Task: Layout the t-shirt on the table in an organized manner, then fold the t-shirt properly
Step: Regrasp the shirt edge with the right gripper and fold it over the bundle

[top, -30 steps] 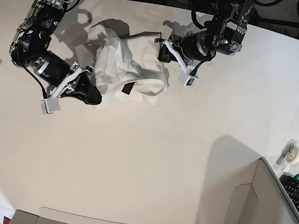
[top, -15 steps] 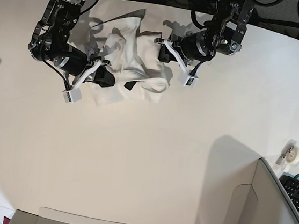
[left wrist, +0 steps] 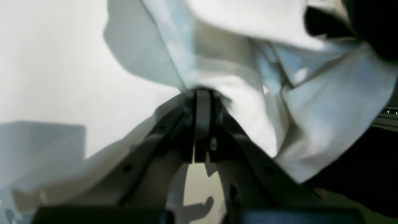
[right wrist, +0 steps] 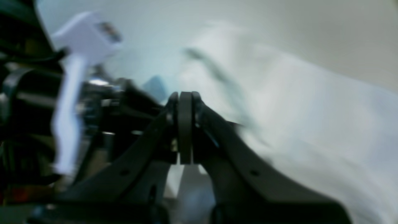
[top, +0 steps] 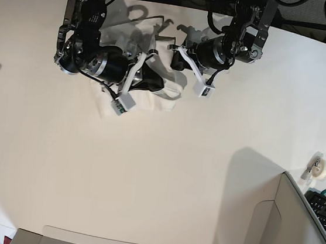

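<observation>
White cotton: the t-shirt (top: 155, 89), bunched in a crumpled heap at upper centre of the base view, near the table's (top: 163, 175) curved far edge, both arms crowded over it. No print is legible; only plain white folds show.

Left gripper (left wrist: 202, 93): jaws pressed together on a pinch of cloth, the fabric fanning up and away from the tips in the left wrist view. At upper right of centre in the base view, it has held its place over the last second.

Right gripper (right wrist: 183, 96): jaws closed. The right wrist view is blurred, with white cloth lying just past and to the right of the tips; whether any is caught between them cannot be told.

Change: the right arm has swung from the lower left of the heap up and in towards the centre, and the shirt, previously more bunched, is now opened out somewhat at its upper left.

Bearing on task: judged still early in the layout stage. The garment is neither flat nor squared, and no fold has begun.
</observation>
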{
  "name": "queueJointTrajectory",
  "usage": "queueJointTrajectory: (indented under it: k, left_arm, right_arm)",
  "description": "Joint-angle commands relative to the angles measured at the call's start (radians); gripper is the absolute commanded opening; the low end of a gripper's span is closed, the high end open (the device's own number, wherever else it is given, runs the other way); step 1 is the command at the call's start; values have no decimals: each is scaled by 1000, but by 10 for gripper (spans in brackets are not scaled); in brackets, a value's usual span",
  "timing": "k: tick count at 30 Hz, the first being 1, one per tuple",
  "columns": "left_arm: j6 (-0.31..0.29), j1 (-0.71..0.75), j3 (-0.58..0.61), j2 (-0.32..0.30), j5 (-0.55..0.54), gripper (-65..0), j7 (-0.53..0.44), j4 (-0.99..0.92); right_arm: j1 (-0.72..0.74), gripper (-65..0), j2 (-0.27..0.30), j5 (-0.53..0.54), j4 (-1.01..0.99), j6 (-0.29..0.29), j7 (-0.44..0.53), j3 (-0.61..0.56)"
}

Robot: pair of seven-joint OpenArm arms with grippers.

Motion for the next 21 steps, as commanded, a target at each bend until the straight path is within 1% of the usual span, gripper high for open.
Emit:
queueJointTrajectory:
  k: [1,5,8,10,16,18,21]
  left_arm:
    - [57,18,0,-14,115,-650,49,-34]
    - [57,15,2,-17,115,-650,47,-36]
    - [57,13,0,-17,115,-650,47,-36]
    - [57,13,-1,-17,115,-650,47,-36]
    - [57,13,0,-17,115,-650,47,-36]
    - [57,12,-1,-17,115,-650,47,-36]
    - [57,12,-3,-17,115,-650,47,-36]
  right_arm:
    - [26,-650,-2,24,17,7,17,-21]
    - [52,-650,6,25,17,9,-3,-40]
    - [79,-650,12,30,19,9,-3,-18]
    - [98,-650,14,47,19,7,13,49]
    - [113,-650,14,44,14,3,45,347]
    - [106,-650,14,21,14,0,40,401]
    - [70,-650,14,-68,14,0,42,425]
